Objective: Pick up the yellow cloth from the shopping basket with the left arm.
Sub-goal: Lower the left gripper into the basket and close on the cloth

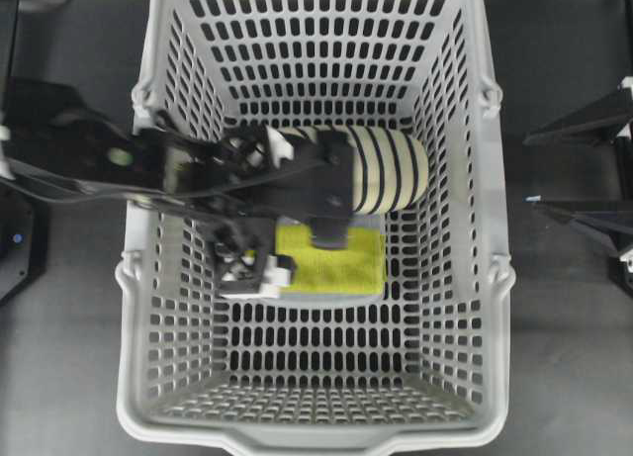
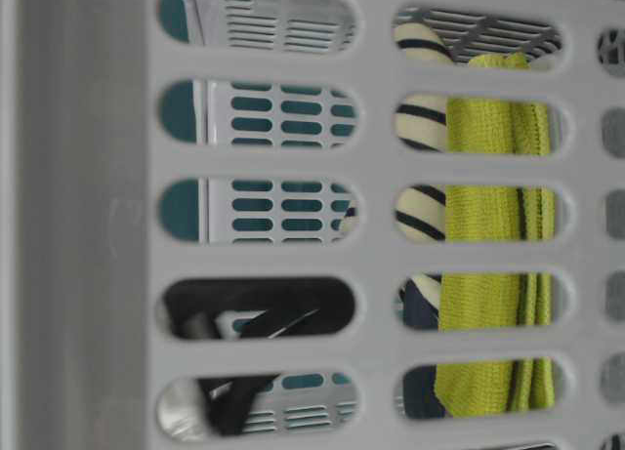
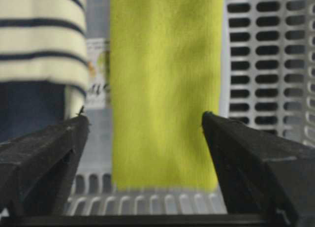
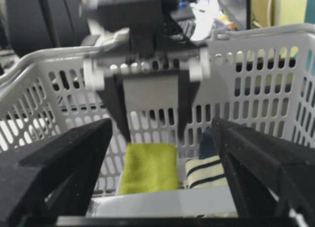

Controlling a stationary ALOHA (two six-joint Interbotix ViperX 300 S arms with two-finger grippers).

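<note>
The yellow cloth (image 1: pixel 331 261) lies flat on a pale package in the shopping basket (image 1: pixel 158 397), near the middle, just beside the cream-and-navy striped slipper (image 1: pixel 391 169), and the basket stands on a dark surface (image 1: pixel 59 357). The left arm (image 1: pixel 109 164) reaches over the basket's rim, and the left gripper (image 3: pixel 145 123) hangs over the cloth with its jaws spread wide, one on either side of the cloth's width, neither seen to touch it. The right gripper (image 4: pixel 162 133) sits outside the basket wall, its jaws likewise apart and holding nothing.
</note>
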